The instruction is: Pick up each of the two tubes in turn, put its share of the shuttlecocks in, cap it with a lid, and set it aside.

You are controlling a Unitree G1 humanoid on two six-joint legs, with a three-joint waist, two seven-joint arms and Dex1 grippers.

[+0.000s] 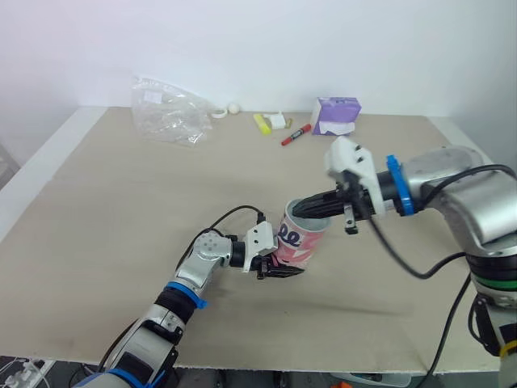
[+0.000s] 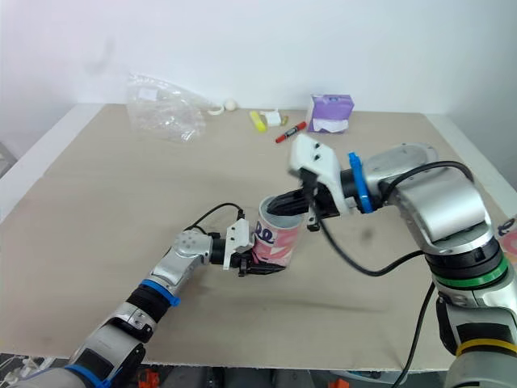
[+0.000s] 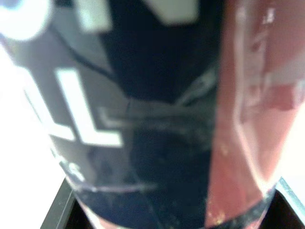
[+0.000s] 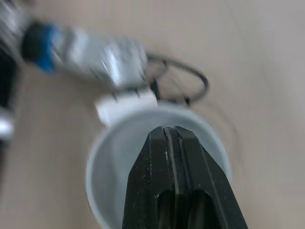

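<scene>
A pink and white tube [image 1: 300,238] stands tilted over the middle of the table [image 1: 105,210], mouth up. My left gripper [image 1: 279,267] is shut on its lower part, and its wall [image 3: 157,119] fills the space between the fingers in the left wrist view. My right gripper [image 1: 303,208] comes in from the right with its tips at the tube's mouth. In the right wrist view its fingers [image 4: 167,131] are pressed together over the open rim [image 4: 102,157], with nothing seen between them. The tube's inside looks pale and I cannot make out its contents.
At the table's far edge lie a crumpled clear plastic bag [image 1: 168,109], a small white ball [image 1: 233,107], a yellow item [image 1: 261,123], a red marker [image 1: 296,134] and a purple box [image 1: 336,115]. Cables hang from both arms.
</scene>
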